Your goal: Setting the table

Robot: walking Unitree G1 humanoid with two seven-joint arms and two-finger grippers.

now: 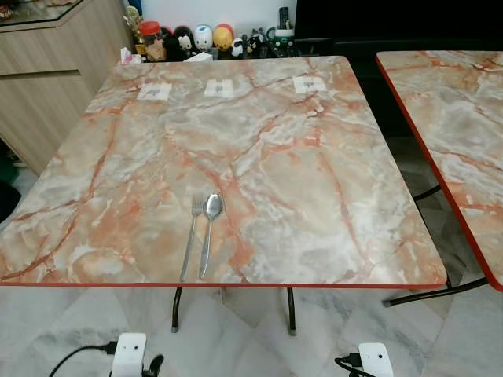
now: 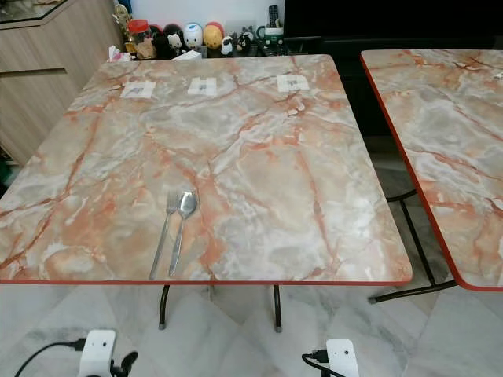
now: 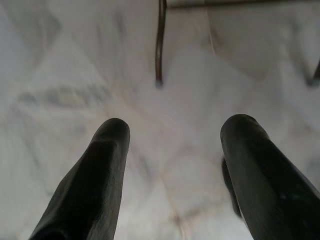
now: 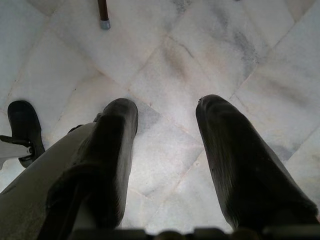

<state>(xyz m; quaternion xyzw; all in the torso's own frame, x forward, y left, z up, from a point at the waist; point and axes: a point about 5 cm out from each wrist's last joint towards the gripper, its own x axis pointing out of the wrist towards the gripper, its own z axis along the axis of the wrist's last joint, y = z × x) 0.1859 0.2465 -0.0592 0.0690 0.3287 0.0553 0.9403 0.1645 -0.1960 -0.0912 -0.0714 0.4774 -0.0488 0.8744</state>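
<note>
Left eye view: a fork [image 1: 190,236] and spoon [image 1: 210,230] lie side by side near the front edge of the marble desk [image 1: 314,196]. Three paper cards [image 1: 219,89] sit along its far edge, figurines [image 1: 203,37] behind them, a second desk [image 1: 464,126] to the right.

Left wrist view: the left tool [image 3: 172,130] hangs open and empty over the floor [image 3: 60,75], near a desk leg [image 3: 160,45].

Right wrist view: the right tool [image 4: 167,112] is open too, holding nothing, above floor tiles.

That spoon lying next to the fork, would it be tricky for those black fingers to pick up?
Probably. The spoon looks like stiff, shiny metal, so likely slippery. It lies flat on the smooth marble-look table, leaving little to grip beneath. Pushed, it would likely slide, not roll, perhaps nudging the fork close beside it.
</note>
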